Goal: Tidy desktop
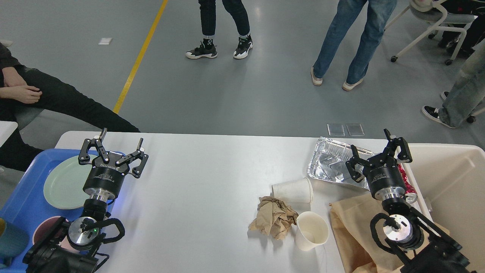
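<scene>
The white desktop (201, 182) fills the lower view. On it lie a crumpled brown paper ball (273, 217), a white paper cup on its side (292, 190), an upright white paper cup (311, 230), a foil tray (333, 163) and a flat brown paper bag (350, 231). My left gripper (120, 142) is open and empty above the desktop's left end, beside the blue tray. My right gripper (370, 145) is open and empty above the foil tray's right side. A red drink can shows partly behind my right wrist.
A blue tray (26, 197) at the left holds a pale green plate (62, 182), a pink bowl (43, 232) and a teal cup (11, 240). A beige bin (451, 185) stands at the right. People stand and sit beyond the table's far edge.
</scene>
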Tool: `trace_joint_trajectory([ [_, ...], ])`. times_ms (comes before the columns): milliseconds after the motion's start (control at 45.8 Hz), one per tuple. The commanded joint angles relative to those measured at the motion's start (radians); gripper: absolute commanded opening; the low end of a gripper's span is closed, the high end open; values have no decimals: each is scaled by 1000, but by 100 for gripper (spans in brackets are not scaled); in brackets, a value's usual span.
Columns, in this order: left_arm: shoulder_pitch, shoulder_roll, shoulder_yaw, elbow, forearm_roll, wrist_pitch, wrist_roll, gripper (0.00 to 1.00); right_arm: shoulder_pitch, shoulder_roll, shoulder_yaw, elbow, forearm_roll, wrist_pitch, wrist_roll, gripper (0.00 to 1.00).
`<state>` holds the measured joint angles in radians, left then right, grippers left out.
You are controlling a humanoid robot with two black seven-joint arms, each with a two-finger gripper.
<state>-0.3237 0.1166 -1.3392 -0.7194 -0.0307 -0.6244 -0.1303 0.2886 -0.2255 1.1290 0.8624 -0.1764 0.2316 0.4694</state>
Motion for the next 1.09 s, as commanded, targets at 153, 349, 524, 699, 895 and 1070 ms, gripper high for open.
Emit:
trace_joint_trajectory([
  [153, 0, 0, 0, 0, 0, 0, 0, 97, 1, 0, 0, 0, 0, 0, 0, 100],
  [349, 0, 0, 0, 0, 0, 0, 0, 97, 17, -8, 15, -16, 8, -3, 0, 100],
  [524, 0, 0, 0, 0, 0, 0, 0, 97, 20, -86, 71, -8, 9, 2, 2, 100],
  [699, 0, 0, 0, 0, 0, 0, 0, 97, 21, -95, 69, -8, 8, 0, -3, 100],
  [895, 0, 0, 2, -2, 0, 0, 0, 97, 30, -98, 71, -17, 8, -8, -6, 100],
  [1070, 0, 0, 2, -2, 0, -2, 0, 97, 15, -103, 69, -20, 8, -3, -8, 100],
])
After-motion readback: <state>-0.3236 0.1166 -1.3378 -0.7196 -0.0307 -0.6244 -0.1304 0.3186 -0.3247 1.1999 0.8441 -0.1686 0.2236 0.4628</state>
